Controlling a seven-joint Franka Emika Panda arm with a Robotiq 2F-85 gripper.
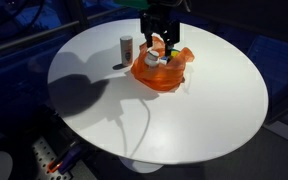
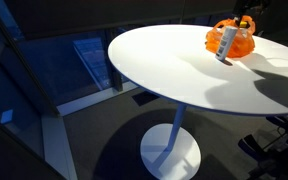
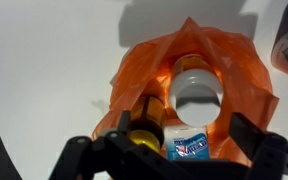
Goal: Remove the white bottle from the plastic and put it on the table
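Note:
An orange plastic bag (image 1: 166, 72) lies open at the far side of the round white table (image 1: 104, 100); it also shows in the other exterior view (image 2: 240, 42) and the wrist view (image 3: 144, 70). Inside it, the wrist view shows a white-capped bottle, a white box (image 3: 196, 90) with blue print, and an amber bottle (image 3: 149, 120) beside it. My gripper (image 3: 184, 125) is open just above the bag, one finger on each side of the white-capped bottle, not touching it. It hangs over the bag in both exterior views (image 1: 162, 40) (image 2: 246, 16).
A small white bottle with a light cap (image 1: 126, 50) stands on the table next to the bag, also in the other exterior view (image 2: 227, 42). The table edge (image 2: 134, 75) drops to a dark floor with cables (image 1: 54, 160).

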